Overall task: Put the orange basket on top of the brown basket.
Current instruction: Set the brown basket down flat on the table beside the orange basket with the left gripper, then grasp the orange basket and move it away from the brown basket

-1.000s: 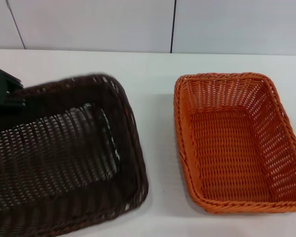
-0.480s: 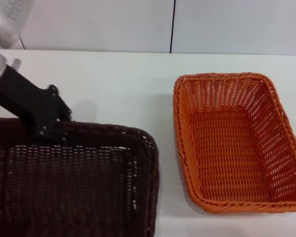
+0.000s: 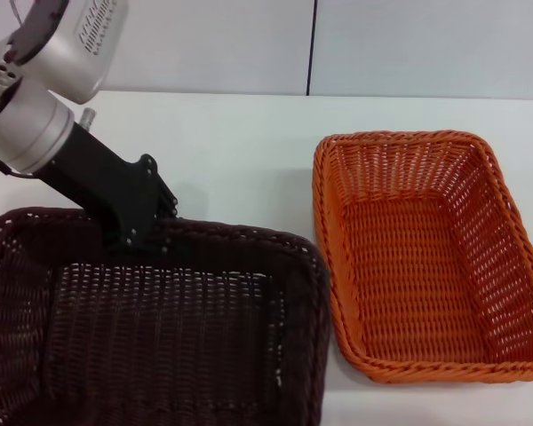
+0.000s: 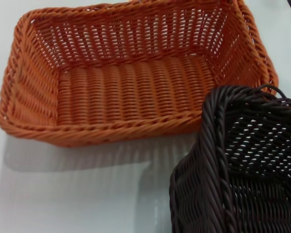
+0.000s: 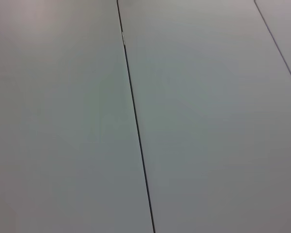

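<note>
The brown basket (image 3: 160, 337) lies open side up at the front left of the white table. My left gripper (image 3: 144, 231) is at the basket's far rim, shut on it. The orange basket (image 3: 426, 257) sits empty on the table at the right, beside the brown one with a narrow gap between them. The left wrist view shows the orange basket (image 4: 131, 87) beyond a corner of the brown basket (image 4: 242, 160). My right gripper is out of view; the right wrist view shows only a panelled wall.
The white table (image 3: 240, 151) runs back to a pale panelled wall (image 3: 204, 44). My left arm (image 3: 44, 98) reaches in from the upper left over the table.
The brown basket has swung from tilted to level and shifted right, closer to the orange basket. My left arm has come further into view with it. The orange basket has not moved.
</note>
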Robot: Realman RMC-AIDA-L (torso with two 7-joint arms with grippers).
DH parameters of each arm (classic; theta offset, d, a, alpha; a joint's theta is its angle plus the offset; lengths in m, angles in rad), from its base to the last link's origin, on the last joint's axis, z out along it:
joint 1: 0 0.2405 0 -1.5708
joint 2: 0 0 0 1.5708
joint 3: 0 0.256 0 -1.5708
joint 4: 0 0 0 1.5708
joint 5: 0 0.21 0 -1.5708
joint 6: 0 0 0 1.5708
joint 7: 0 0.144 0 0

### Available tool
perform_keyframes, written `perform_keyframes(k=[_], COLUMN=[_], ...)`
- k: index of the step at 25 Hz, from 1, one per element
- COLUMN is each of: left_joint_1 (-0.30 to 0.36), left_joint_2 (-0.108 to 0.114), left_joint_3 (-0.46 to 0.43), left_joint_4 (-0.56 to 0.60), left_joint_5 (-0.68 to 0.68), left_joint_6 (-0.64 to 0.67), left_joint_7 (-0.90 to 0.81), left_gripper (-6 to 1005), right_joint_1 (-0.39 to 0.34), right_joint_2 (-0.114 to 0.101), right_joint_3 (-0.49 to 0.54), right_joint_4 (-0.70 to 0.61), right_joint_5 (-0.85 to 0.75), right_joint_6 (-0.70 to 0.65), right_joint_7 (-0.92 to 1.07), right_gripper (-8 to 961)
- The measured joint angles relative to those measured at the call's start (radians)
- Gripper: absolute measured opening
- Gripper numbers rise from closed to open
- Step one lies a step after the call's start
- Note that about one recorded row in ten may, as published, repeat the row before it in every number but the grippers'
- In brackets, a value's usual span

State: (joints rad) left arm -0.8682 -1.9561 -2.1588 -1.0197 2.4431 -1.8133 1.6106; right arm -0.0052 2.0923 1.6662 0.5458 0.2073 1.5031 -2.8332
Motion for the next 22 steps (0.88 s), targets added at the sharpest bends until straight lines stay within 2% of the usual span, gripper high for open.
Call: perform_keyframes(k=[6,7,9,13,14,18,19,22], left_joint_1=[-0.004,0.0,0.01,0.031,0.041,0.044,0.055,0.068], left_joint_2=[-0.02,-0.032,-0.04,-0.055,-0.065,-0.07,-0.084,-0.092], left_joint_3=[0.006,0.009,0.008,0.003,-0.008,-0.02,-0.056,-0.097], left_joint_4=[-0.003,-0.012,-0.028,-0.068,-0.092,-0.105,-0.139,-0.173], left_joint_5=[0.015,0.023,0.024,0.022,0.013,0.005,-0.018,-0.051], left_joint_6=[0.028,0.049,0.068,0.098,0.109,0.113,0.129,0.162], left_joint_7=[-0.021,-0.023,-0.02,-0.012,-0.004,0.0,0.014,0.022], left_gripper=[196,196,190,364,408,538,570,666], right_joint_1=[0.006,0.007,0.007,0.007,0.007,0.009,0.015,0.026], right_joint_2=[0.0,0.0,0.0,0.0,0.0,0.0,0.0,0.0], right_joint_3=[0.004,0.004,0.004,0.004,0.004,0.004,0.004,0.001], right_joint_4=[0.005,0.006,0.007,0.008,0.008,0.008,0.006,0.001], right_joint_5=[0.0,0.0,0.0,0.0,0.0,0.0,-0.002,-0.006], right_joint_6=[0.002,0.002,0.002,0.002,0.002,0.002,0.0,-0.006], right_joint_7=[0.0,0.0,0.0,0.0,0.0,0.0,0.0,0.0], right_gripper=[725,725,725,725,724,724,724,724])
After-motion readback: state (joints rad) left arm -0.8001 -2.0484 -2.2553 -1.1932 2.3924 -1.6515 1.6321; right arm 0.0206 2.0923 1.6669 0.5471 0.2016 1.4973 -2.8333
